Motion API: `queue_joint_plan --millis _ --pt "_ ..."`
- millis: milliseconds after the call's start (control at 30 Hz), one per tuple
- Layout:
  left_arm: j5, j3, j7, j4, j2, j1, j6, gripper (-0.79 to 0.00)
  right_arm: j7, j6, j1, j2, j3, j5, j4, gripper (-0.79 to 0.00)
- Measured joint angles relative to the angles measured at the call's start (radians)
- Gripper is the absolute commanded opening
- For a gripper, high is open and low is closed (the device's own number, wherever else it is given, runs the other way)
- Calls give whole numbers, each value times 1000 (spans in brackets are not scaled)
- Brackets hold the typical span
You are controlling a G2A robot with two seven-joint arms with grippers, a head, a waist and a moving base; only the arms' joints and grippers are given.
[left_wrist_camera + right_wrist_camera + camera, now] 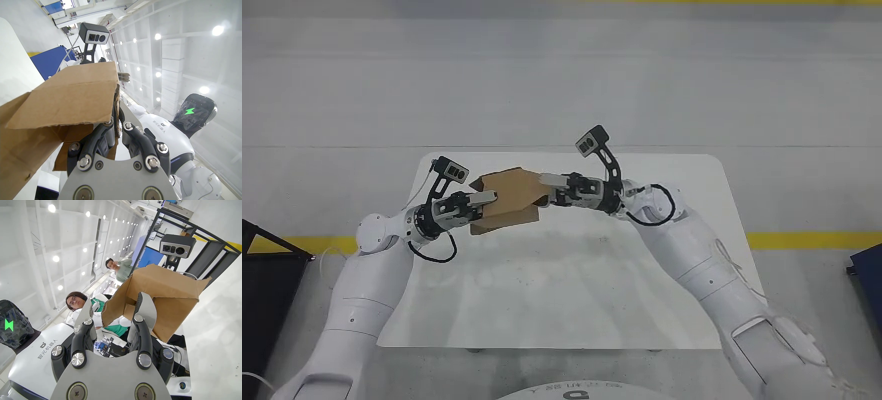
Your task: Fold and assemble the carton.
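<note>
while partly folded, carton in left tool

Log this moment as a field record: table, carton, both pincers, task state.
table: white, rounded corners
carton: brown cardboard, partly folded, flaps loose and ragged, between the two arms over the table's far side
left pincer: shut on the edge of a carton wall
right pincer: open, a loose flap of the carton between its fingers
task state: carton not yet assembled; one end is open
</note>
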Motion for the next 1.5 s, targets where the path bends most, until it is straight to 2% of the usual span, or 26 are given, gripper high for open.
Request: queue_joint_plan --millis 533,800,967,1067,1233,1267,1333,1500 --pt "0 0 0 0 0 0 0 -785 -9 -12 27 -12 -3 -40 88 -471" --pt "0 0 0 0 0 0 0 -785 -70 -64 39 -7 -5 -222 93 -443" --pt "0 0 0 0 0 0 0 -785 -139 -98 18 6 28 -349 51 -394" --pt "0 0 0 0 0 0 0 -785 -172 -108 0 16 46 -442 10 -246" --pt "0 0 0 0 0 0 0 -785 -213 -90 -27 27 55 -571 -43 -163" --pt "0 0 0 0 0 0 0 -785 -214 -86 -32 27 52 -584 -53 -74" --pt "0 0 0 0 0 0 0 -785 -216 -83 -35 28 50 -597 -63 0" --pt "0 0 0 0 0 0 0 -785 -246 -83 -46 30 47 -635 -96 0"
